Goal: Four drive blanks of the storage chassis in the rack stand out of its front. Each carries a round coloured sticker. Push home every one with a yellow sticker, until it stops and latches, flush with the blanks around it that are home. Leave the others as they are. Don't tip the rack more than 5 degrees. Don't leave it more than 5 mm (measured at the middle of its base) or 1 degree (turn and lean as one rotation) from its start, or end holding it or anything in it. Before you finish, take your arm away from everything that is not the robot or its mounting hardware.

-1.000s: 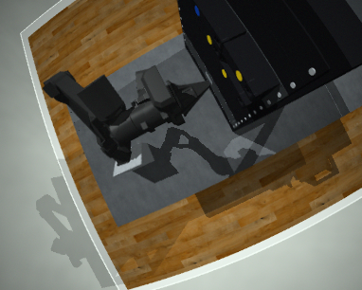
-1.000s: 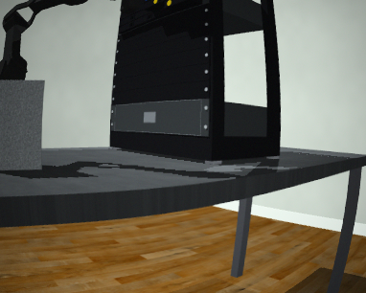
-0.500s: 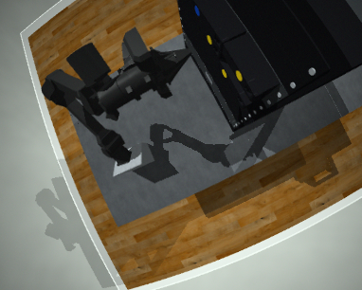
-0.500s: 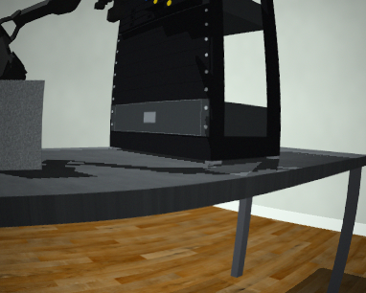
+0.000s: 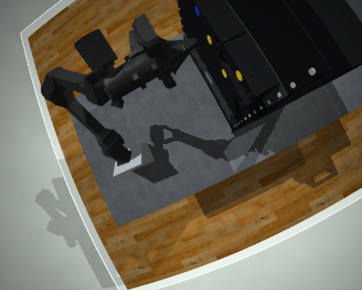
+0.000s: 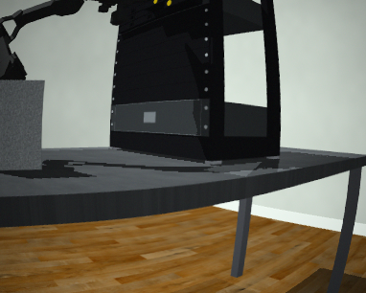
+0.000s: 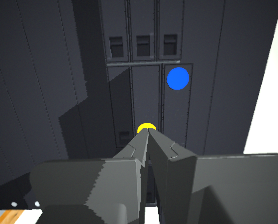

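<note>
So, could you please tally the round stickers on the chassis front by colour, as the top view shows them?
Yellow stickers: 3 (first, second, third)
Blue stickers: 1 (blue sticker)
Total: 4

Black rack (image 6: 207,72), yellow stickers (image 5: 238,75), one blue sticker (image 7: 178,79).
</note>
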Controlling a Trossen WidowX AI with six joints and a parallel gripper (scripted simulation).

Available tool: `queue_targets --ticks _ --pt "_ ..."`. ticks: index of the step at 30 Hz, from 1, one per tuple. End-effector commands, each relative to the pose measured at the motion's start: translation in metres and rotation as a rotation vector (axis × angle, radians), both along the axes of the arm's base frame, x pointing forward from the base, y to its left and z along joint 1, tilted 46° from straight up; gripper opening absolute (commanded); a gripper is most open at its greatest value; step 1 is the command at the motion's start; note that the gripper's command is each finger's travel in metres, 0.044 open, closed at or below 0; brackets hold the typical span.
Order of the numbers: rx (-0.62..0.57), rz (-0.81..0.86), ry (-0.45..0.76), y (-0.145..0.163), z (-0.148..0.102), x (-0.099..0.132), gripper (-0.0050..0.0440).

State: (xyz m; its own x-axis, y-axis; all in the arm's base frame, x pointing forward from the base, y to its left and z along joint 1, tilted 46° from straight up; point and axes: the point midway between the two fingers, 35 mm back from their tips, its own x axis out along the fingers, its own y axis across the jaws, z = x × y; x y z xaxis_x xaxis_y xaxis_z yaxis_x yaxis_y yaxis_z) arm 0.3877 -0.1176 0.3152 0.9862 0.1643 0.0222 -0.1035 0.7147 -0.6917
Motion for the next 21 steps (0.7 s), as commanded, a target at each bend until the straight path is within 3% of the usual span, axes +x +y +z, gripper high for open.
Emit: queue_targets --ticks 1,21 --pt "-0.01 -0.002 -0.011 0.0011 0.0061 0.0144 0.0" --pt "-0.01 -0.002 -0.011 0.0022 0.0064 0.0204 0.0"
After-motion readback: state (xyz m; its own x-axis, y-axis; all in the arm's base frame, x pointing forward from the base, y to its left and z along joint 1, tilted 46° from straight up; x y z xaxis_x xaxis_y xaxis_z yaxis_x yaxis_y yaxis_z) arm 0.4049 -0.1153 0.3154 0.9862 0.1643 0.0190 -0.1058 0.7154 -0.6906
